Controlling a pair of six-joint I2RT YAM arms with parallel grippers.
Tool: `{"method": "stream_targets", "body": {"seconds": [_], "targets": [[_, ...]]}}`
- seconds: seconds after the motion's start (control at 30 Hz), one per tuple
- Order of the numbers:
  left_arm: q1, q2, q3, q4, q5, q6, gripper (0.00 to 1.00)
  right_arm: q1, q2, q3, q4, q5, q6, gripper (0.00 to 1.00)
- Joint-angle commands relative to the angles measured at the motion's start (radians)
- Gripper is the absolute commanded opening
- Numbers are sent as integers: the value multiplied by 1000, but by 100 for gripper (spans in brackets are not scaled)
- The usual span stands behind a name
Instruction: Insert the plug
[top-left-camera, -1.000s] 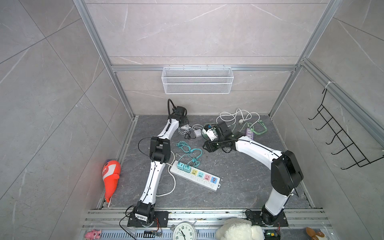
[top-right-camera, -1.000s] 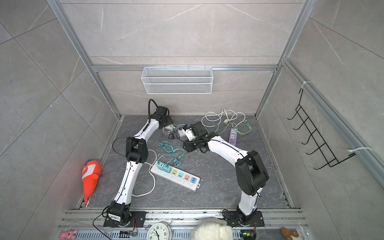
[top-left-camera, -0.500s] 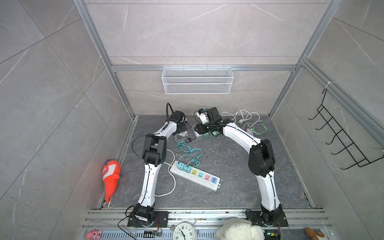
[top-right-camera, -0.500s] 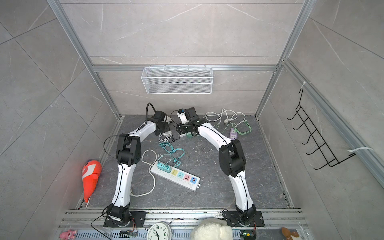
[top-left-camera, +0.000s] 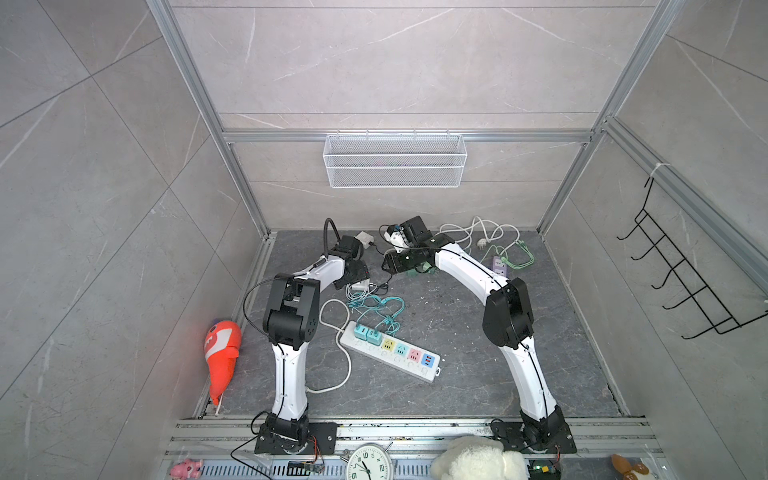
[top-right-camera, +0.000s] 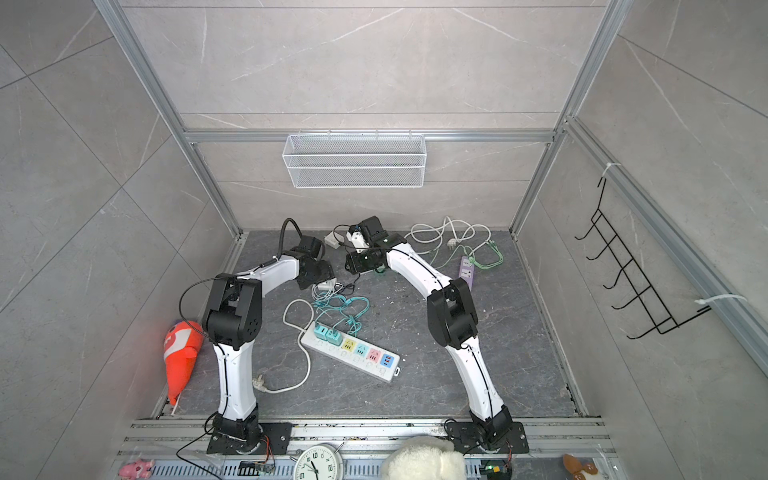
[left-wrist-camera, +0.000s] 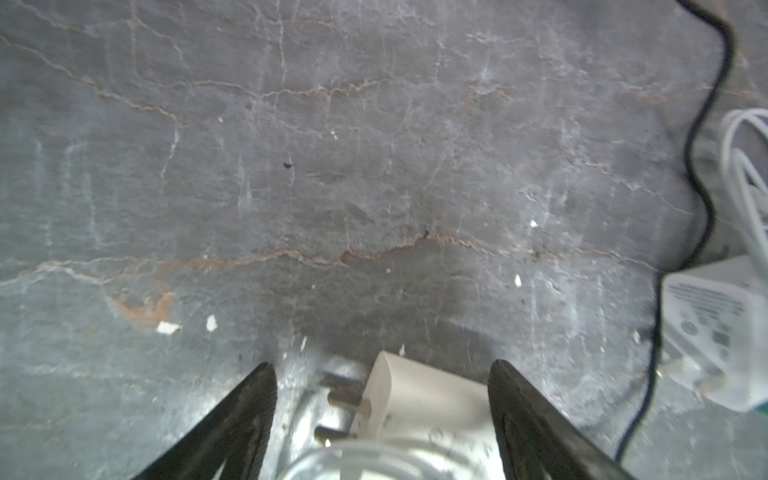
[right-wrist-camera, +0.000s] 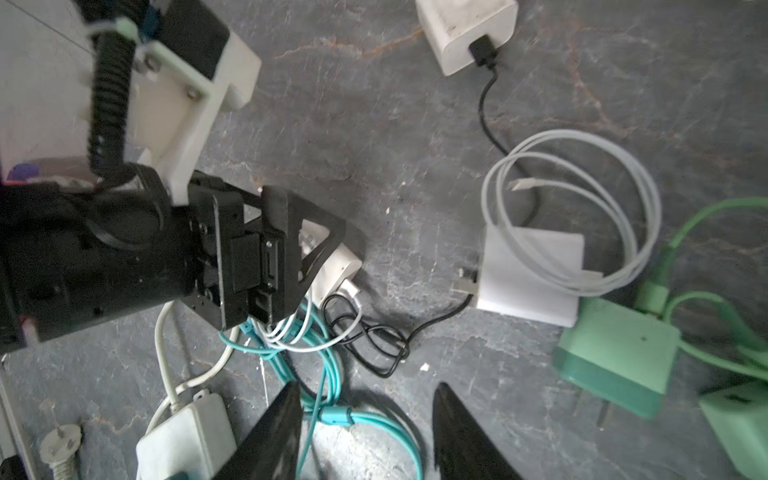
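A white plug (left-wrist-camera: 419, 399) with two metal prongs lies on the grey floor between the fingers of my left gripper (left-wrist-camera: 380, 365). Its jaws are open; one finger is close against the plug's side, the other stands clear. In both top views the left gripper (top-left-camera: 356, 272) is low over this plug (top-left-camera: 360, 286), behind the white power strip (top-left-camera: 390, 351). Two teal plugs (top-left-camera: 368, 334) sit in the strip's left sockets. My right gripper (right-wrist-camera: 366, 386) is open and empty above a teal cable (right-wrist-camera: 332, 415), just right of the left gripper (right-wrist-camera: 316, 245).
Loose chargers crowd the floor: a white one under a coiled cable (right-wrist-camera: 528, 274), another on a black cord (right-wrist-camera: 465, 29), a green one (right-wrist-camera: 615, 357). A purple strip (top-left-camera: 498, 266) and white cord (top-left-camera: 478, 232) lie back right. An orange toy (top-left-camera: 222, 357) rests by the left rail.
My left gripper came forward from the back wall over the white plug. The right arm swung left, its elbow lifting, bringing its gripper close to the left one.
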Motion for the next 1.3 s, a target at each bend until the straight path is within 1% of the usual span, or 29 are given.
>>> {"method": "stream_targets", "body": {"seconds": [0.0,0.23,0.5,0.6,0.73,0.83,1.0,1.27], "targets": [[-5,-78,-23,-12,54,27,82,31,34,25,-67,-21,3,53],[-7,-133,-113,4,87,39,83,38,53,26,-48,-5,51,52],[-11,-235,-232,21,99,54,82,36,56,50,-58,35,81,52],[-11,-236,-248,21,98,60,81,32,65,73,-70,38,88,53],[-12,-190,-213,-7,96,87,77,31,67,85,-77,35,94,53],[-22,-154,-156,-66,57,136,77,30,61,80,-81,36,91,53],[-41,-124,-82,-135,-21,226,79,29,49,58,-70,34,85,53],[-82,-32,46,-233,-49,342,79,23,30,25,-50,29,82,53]]}}
